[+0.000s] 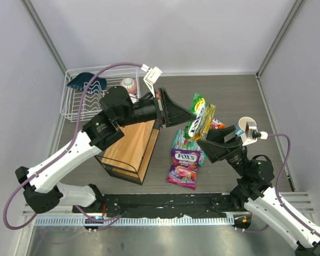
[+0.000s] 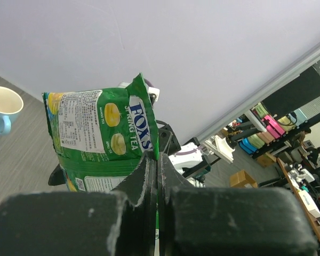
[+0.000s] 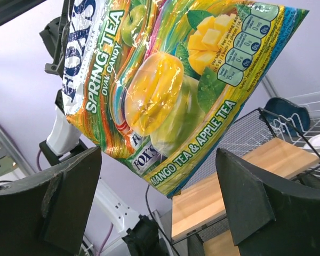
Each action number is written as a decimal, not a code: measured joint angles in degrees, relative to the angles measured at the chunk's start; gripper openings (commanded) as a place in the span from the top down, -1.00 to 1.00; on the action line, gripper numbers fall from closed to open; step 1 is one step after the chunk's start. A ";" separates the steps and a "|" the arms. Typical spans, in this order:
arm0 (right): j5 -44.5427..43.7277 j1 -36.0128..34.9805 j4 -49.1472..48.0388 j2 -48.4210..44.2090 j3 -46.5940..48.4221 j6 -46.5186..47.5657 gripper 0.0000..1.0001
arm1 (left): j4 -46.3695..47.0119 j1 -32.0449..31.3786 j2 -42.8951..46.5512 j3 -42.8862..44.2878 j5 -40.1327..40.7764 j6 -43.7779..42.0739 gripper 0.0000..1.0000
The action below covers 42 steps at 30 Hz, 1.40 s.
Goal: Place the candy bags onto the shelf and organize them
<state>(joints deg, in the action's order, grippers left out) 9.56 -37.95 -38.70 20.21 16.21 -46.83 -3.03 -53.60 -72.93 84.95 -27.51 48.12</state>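
My left gripper [image 1: 189, 114] [image 2: 156, 158] is shut on the edge of the yellow-green candy bag [image 1: 200, 118] [image 2: 98, 136], holding it in the air right of the shelf [image 1: 130, 149]. My right gripper [image 1: 204, 146] [image 3: 157, 160] stands open just below that bag [image 3: 165, 80], whose lower corner hangs in front of its spread fingers without touching them. On the table lie the purple bag [image 1: 183, 166], the teal bag [image 1: 180, 141] partly under it, and an orange-red bag [image 1: 217, 124] mostly hidden. The shelf's wooden boards [image 3: 266, 165] show behind the bag.
A white wire dish rack [image 1: 90, 98] [image 3: 309, 106] with a dark blue item and a small bowl stands at the back left. A light blue mug [image 1: 247, 126] [image 2: 2, 109] sits by the right wrist. Grey walls close in on both sides.
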 measured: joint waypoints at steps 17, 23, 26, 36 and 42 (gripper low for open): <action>5.55 0.07 -2.78 4.15 3.23 -3.21 -0.30 | 6.23 0.00 4.44 -7.34 -0.13 2.32 0.99; 5.31 0.09 0.55 2.25 3.30 -3.04 -0.16 | 5.97 0.85 6.62 -9.31 0.07 1.99 1.00; 4.98 0.09 1.97 0.42 3.43 -2.84 -0.14 | 5.33 2.21 8.92 -11.06 0.57 1.25 1.00; 4.39 0.09 4.76 -0.48 4.35 -2.67 0.30 | 4.74 4.31 11.56 -14.16 1.14 0.83 0.99; 4.00 0.09 5.88 -0.48 4.39 -2.58 0.86 | 4.79 4.42 11.56 -14.78 1.18 0.85 1.00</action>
<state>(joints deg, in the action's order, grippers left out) 13.56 -37.87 -32.82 19.73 20.60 -49.41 1.76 -49.19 -61.36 70.17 -26.33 48.97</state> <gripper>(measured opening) 0.204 0.019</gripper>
